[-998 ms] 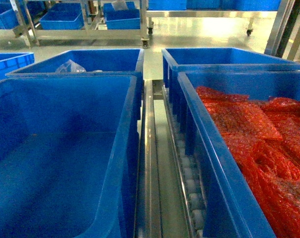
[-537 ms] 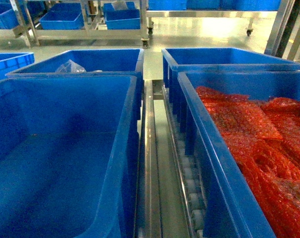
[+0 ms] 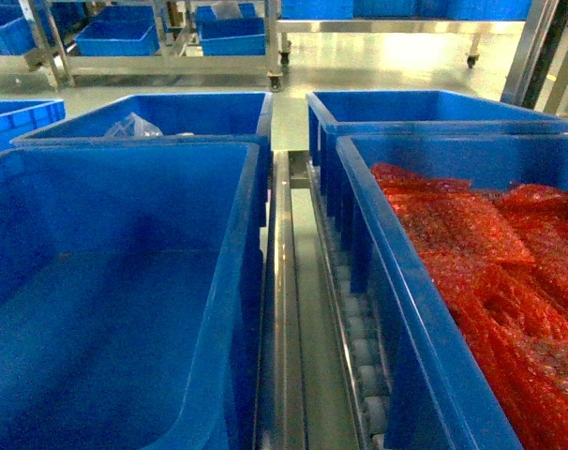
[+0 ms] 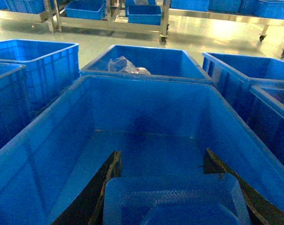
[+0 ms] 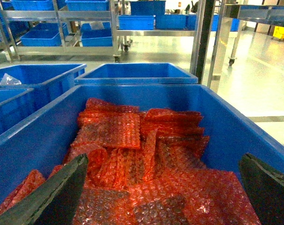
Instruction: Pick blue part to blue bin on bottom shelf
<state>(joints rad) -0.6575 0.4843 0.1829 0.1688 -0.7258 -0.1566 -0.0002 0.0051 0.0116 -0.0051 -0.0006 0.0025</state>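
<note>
Steel racking with further blue crates lines the far side of a glossy floor. On the bottom shelf [image 3: 293, 309], rollers and guide rails run between two near crates. Left tool [image 4: 172, 187] hangs over the blue bin [image 4: 48, 140], fingers clamped on a translucent blue part [image 4: 175, 199]. Right tool [image 5: 163, 187] hangs spread wide, holding nothing, above the neighbouring crate [image 5: 254, 126] heaped with red bubble wrap [image 5: 146, 159].

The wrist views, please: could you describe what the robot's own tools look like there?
Only the fingers show. The left tool has two dark, nearly black fingers slanting in from the bottom edge. The right tool has two broad, dark tapered fingers with a matte surface. No cables or markings are visible.
</note>
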